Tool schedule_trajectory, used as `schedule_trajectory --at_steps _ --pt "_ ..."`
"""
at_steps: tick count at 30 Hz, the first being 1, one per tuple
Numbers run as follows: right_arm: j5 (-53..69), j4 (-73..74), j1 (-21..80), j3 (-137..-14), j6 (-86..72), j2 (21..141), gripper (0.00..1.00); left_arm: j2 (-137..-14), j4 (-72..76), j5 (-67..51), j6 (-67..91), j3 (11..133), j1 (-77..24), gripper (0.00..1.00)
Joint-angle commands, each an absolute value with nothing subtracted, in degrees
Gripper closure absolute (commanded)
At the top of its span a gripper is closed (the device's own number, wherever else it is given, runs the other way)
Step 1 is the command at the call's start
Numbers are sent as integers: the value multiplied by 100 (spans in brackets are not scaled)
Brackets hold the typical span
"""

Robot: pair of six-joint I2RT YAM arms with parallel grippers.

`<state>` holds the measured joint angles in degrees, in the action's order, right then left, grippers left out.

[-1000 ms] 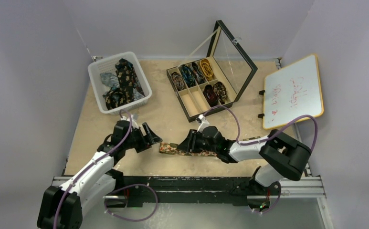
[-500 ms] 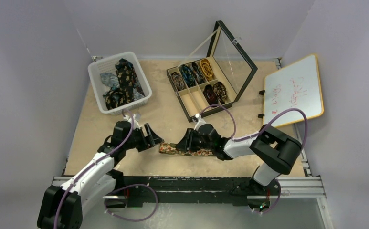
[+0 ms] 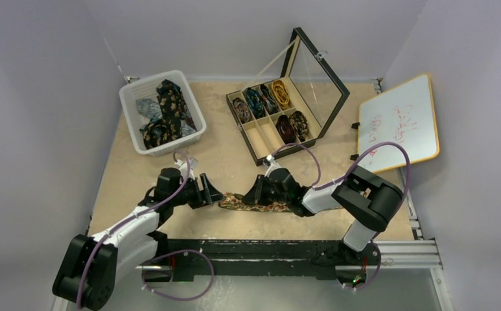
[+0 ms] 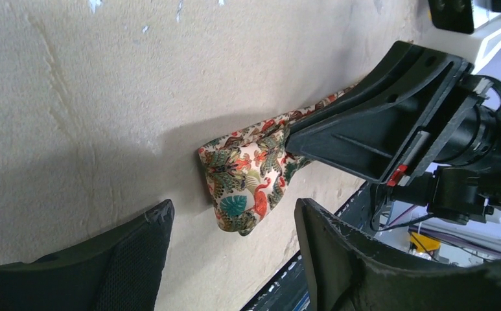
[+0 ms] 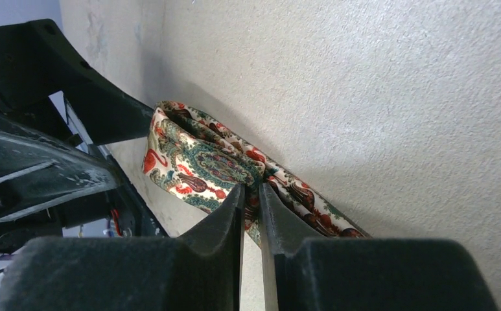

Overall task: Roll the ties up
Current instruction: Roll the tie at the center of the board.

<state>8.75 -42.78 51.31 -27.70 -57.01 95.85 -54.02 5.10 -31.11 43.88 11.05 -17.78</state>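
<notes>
Tie [image 4: 247, 184] end sits pinched in right tool [image 5: 251, 194]; left tool [image 4: 234, 214], gaping, should close squarely on the fold for tight winding.

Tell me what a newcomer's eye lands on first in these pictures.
First comes the floral tie near the front edge of the table, with the right gripper pinched on it near its folded end and the left gripper open just beside it. Behind, an open black case holds coiled ties at the far middle, and a white basket of loose ties sits far left.
</notes>
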Motion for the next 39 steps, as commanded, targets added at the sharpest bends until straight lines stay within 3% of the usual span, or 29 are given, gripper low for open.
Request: schedule_trajectory --at_steps 1,13,20,30,39 --pt "918 -4473 5115 -2688 -5696 9642 85 -5649 1247 -3393 4372 964 -1784 34" --pt "757 -4672 5113 -2562 -5598 9548 85 -6166 1898 -3491 5568 793 -1793 35" --pt "814 -4517 5111 -2591 -5651 9667 88 -6348 1794 -3152 5712 790 -1793 48" --pt "920 -4753 5108 -2542 -5739 9782 91 -6717 2683 -3480 5884 519 -1793 49" --pt "949 -4843 5110 -2497 -5748 9797 92 -7438 3193 -3488 6213 553 -1802 57"
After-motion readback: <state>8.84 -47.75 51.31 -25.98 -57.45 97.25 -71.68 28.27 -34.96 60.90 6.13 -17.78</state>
